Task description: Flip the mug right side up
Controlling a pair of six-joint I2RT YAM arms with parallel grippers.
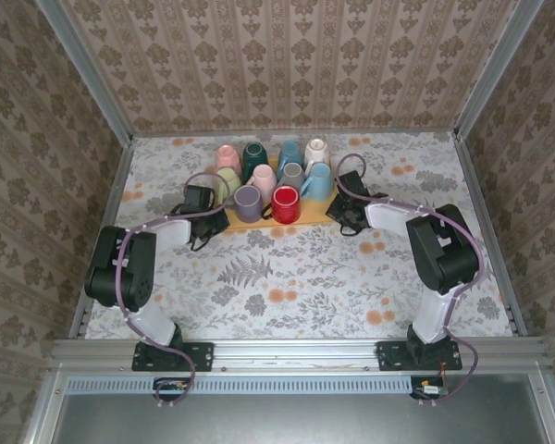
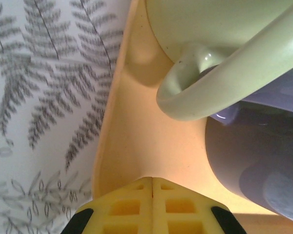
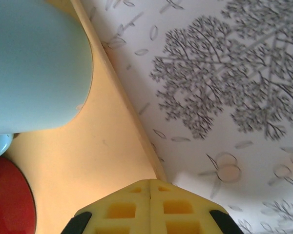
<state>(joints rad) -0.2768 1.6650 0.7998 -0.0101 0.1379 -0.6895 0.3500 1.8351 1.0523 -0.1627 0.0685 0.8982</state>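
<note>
- At left end effector (image 2: 151, 184): fingers closed together, empty; green mug (image 2: 219, 29) just ahead on tray (image 2: 136, 146), handle toward it.
- At right end effector (image 3: 150, 185): fingers likewise together, empty; blue mug (image 3: 34, 63) ahead-left.
- Seemingly approach step; cannot tell which mug stands inverted. Next: open, grip, flip.

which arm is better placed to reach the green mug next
Left. The left hand is at the left end of the tray with the green mug just ahead; the right hand is at the other end, beside the blue mug.

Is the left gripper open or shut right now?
Shut. The left gripper shows its yellow gridded fingers meeting along a thin seam, with nothing between them.
</note>
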